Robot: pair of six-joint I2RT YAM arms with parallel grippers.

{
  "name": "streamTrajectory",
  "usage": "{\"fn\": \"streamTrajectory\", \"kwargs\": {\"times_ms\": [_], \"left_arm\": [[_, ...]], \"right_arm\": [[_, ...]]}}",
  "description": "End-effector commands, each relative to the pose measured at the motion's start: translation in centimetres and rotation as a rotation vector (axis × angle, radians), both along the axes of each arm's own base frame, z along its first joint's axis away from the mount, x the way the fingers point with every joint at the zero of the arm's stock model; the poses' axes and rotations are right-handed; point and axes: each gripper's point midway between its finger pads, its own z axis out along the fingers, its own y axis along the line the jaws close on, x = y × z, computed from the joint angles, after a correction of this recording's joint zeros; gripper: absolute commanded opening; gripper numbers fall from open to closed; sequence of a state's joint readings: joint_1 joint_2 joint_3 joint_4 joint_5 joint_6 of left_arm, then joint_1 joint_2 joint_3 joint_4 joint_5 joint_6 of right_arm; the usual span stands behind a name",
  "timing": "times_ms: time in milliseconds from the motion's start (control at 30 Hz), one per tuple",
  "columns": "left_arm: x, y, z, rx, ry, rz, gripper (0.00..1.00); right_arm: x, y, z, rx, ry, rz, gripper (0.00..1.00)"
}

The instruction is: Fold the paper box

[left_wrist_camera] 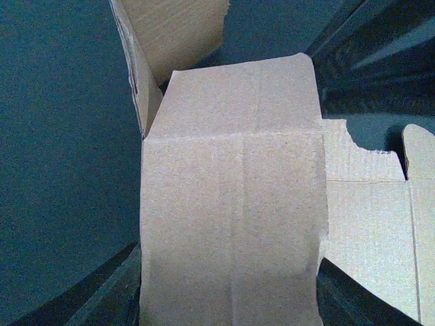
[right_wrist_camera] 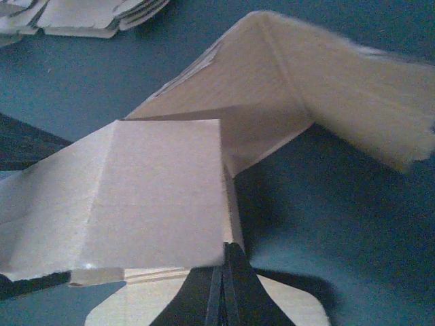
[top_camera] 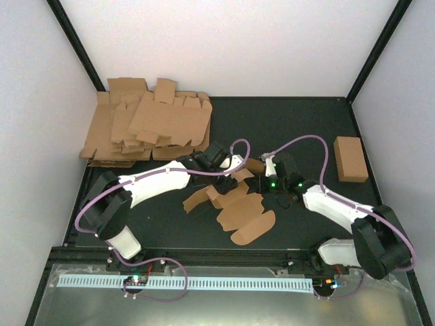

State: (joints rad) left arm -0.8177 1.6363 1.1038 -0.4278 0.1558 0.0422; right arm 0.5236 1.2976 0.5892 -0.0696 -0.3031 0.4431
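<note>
The paper box (top_camera: 241,210) lies partly unfolded in the middle of the dark table, its rounded flaps spread toward the near edge. My left gripper (top_camera: 219,161) comes at its far end from the left. In the left wrist view a creased panel of the paper box (left_wrist_camera: 231,204) fills the whole gap between the dark fingers (left_wrist_camera: 102,299), so the left gripper (left_wrist_camera: 228,302) is shut across it. My right gripper (top_camera: 266,170) meets the box from the right. Its right gripper tips (right_wrist_camera: 224,272) are pressed together on nothing, beside an edge-on panel of the paper box (right_wrist_camera: 156,197), whose other walls stand up behind.
A thick heap of flat brown blanks (top_camera: 149,125) fills the far left corner and shows in the right wrist view's top left as blanks (right_wrist_camera: 81,13). A smooth brown cardboard brick (top_camera: 350,158) sits at the far right. White walls close in the table.
</note>
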Motion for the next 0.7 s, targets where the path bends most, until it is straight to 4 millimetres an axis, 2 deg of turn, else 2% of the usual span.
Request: {"fn": "streamTrajectory", "kwargs": {"times_ms": [0, 267, 500, 667], "left_arm": [[-1.8, 1.6, -3.3, 0.094, 0.112, -0.006, 0.56], [-1.7, 1.5, -3.1, 0.094, 0.109, -0.009, 0.56], [-1.8, 1.6, -3.1, 0.102, 0.108, -0.01, 0.56], [-1.7, 2.0, -3.3, 0.143, 0.089, 0.0, 0.56]], "right_arm": [[1.1, -2.4, 1.0, -0.112, -0.058, -0.082, 0.02], [1.6, -3.9, 2.4, -0.148, -0.123, -0.139, 0.02], [1.7, 0.4, 3.0, -0.045, -0.084, 0.064, 0.02], [0.7, 2.4, 1.8, 0.039, 0.004, 0.154, 0.02]]}}
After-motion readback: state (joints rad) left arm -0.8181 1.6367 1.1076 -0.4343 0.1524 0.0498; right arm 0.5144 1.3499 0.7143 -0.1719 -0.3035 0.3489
